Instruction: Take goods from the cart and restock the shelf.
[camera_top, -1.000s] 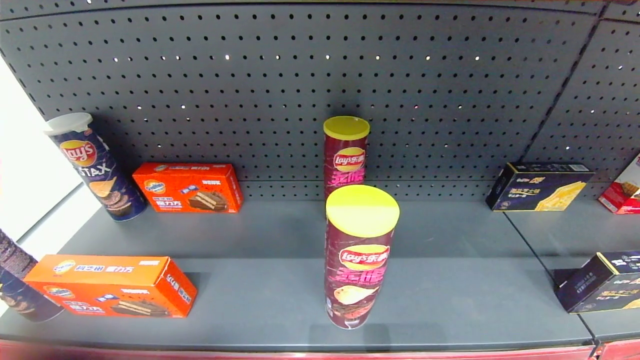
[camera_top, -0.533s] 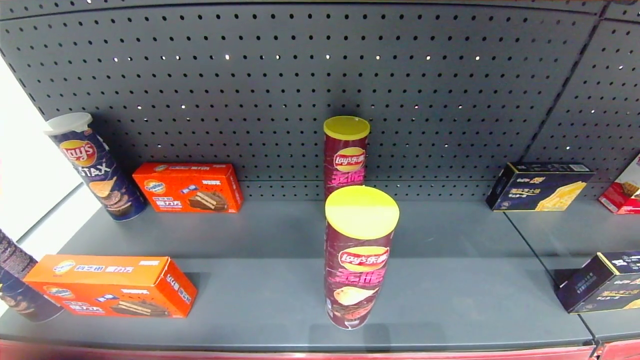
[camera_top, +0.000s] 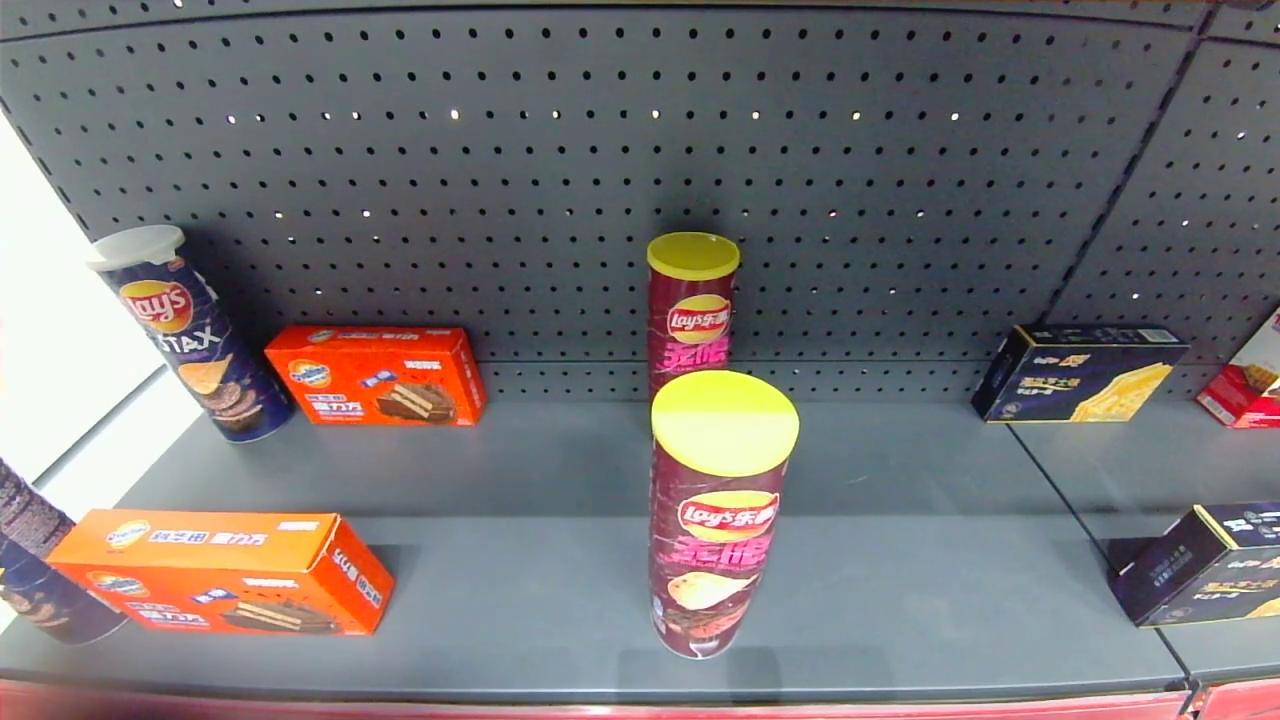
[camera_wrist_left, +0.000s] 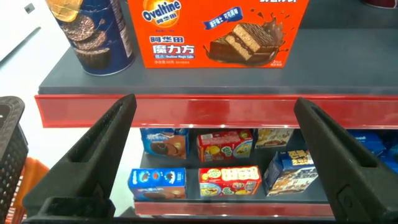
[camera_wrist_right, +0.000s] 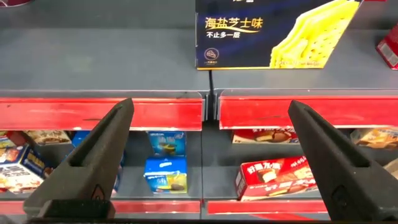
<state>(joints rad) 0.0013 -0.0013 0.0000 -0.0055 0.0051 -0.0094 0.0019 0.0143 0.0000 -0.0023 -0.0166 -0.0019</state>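
Front and centre on the shelf (camera_top: 900, 570) stands a maroon chips can (camera_top: 715, 520), upright, yellow lid on. At twelve o'clock, right behind it, a second maroon can (camera_top: 692, 310) stands by the pegboard (camera_top: 500, 150). Ten o'clock: rear orange box (camera_top: 378, 375), then a blue can (camera_top: 190, 335). Eight o'clock: front orange box (camera_top: 225, 585) near the lip. Two o'clock: rear dark blue box (camera_top: 1080, 372). Left tool (camera_wrist_left: 214, 106), fingers wide apart and empty, faces the shelf's red edge. Right tool (camera_wrist_right: 211, 107) is likewise spread, nothing held, below the front dark blue box (camera_wrist_right: 273, 34).
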